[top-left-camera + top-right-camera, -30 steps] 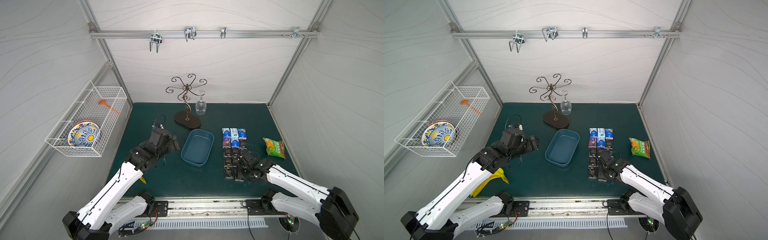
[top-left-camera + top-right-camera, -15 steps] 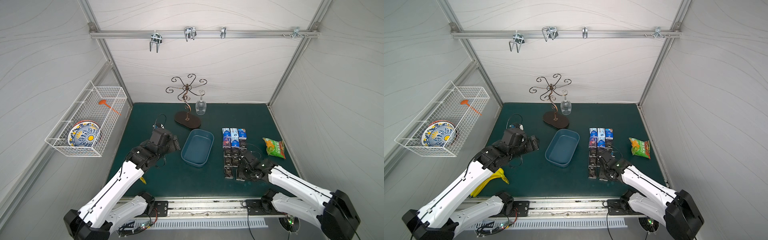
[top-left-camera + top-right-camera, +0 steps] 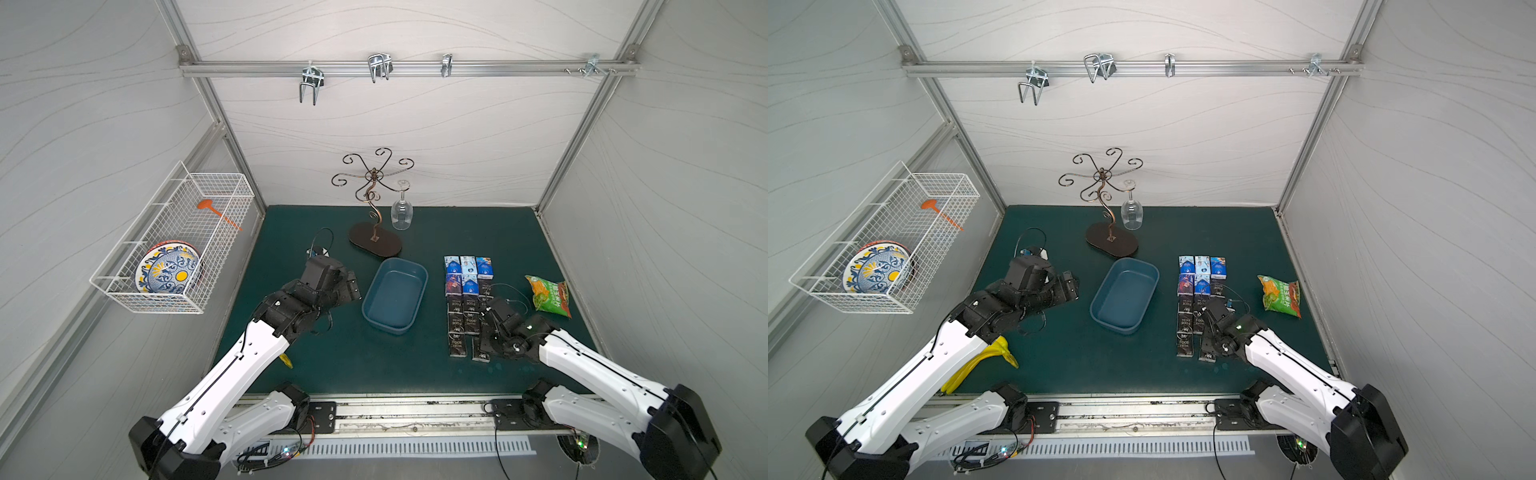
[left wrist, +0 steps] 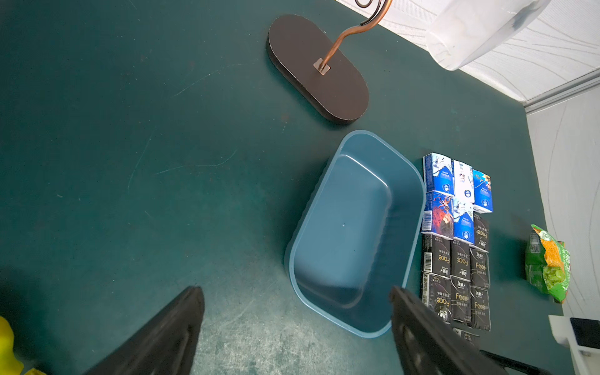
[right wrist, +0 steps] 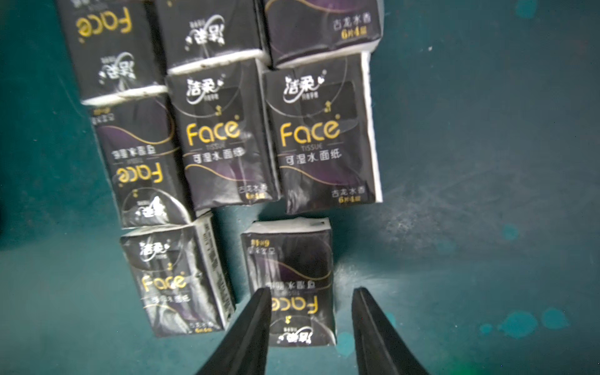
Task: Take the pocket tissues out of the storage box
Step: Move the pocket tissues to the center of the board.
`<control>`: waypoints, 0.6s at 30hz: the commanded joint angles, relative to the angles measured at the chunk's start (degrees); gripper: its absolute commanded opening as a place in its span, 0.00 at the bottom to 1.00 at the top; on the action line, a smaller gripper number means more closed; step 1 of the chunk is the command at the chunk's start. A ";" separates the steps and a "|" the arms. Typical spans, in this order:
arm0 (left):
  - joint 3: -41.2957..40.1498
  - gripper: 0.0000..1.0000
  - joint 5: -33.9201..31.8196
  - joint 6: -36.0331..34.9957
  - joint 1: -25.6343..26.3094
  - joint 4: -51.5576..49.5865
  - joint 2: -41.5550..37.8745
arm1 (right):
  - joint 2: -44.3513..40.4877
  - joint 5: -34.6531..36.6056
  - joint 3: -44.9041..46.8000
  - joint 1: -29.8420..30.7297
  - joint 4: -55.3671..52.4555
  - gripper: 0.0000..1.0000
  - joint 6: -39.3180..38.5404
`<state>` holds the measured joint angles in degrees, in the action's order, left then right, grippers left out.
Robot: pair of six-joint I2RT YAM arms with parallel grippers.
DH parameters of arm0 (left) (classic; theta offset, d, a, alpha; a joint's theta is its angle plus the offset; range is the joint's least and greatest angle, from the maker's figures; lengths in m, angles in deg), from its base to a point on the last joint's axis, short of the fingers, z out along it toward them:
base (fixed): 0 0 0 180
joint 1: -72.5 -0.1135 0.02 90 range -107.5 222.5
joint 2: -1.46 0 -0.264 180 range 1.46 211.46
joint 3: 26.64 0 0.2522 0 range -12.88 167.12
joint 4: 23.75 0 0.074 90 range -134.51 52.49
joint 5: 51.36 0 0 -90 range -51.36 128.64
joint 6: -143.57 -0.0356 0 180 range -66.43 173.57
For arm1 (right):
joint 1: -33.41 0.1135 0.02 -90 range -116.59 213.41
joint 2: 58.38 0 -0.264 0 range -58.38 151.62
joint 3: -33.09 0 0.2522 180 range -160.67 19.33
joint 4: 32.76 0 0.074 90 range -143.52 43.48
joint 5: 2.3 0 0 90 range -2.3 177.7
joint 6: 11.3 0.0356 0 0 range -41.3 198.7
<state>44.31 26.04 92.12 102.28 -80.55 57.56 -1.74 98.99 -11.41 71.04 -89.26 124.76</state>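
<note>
The blue storage box sits mid-mat with nothing in it. To its right the pocket tissues lie in rows on the mat, blue ones at the back and black ones nearer. My right gripper hangs open over the nearest black pack, which lies flat on the mat. One finger overlaps the pack's edge and the other stands clear of it. Left of the box, my left gripper is open and holds nothing.
A green-orange snack bag lies right of the packs. A metal glass stand with a hanging wine glass is behind the box. A yellow banana lies under the left arm. A white wire basket hangs on the left wall.
My right gripper has shifted slightly over the front black packs and its jaws stand a little narrower. The left arm has hardly moved.
</note>
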 commanded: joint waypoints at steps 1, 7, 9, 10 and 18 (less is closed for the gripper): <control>1.39 0.93 -0.21 -0.67 -0.16 1.47 -0.21 | 1.29 -1.44 1.76 -0.36 1.76 0.43 -0.69; 1.08 0.93 -0.61 -0.64 -0.16 1.21 -0.68 | 4.28 -3.50 3.21 -0.36 5.92 0.38 -2.28; 1.08 0.93 -0.76 -0.58 -0.16 1.12 -0.90 | 4.56 -4.20 3.62 -0.35 7.02 0.38 -2.71; 1.08 0.93 -0.83 -0.58 -0.16 1.12 -0.99 | 4.71 -4.22 3.67 -0.36 7.23 0.38 -2.56; 1.15 0.93 -0.81 -0.40 -0.16 1.04 -0.88 | 5.26 -4.77 4.02 -0.33 8.97 0.39 -3.69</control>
<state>44.31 25.80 92.12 102.28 -80.58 57.32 2.65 95.14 -8.74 70.89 -80.78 122.16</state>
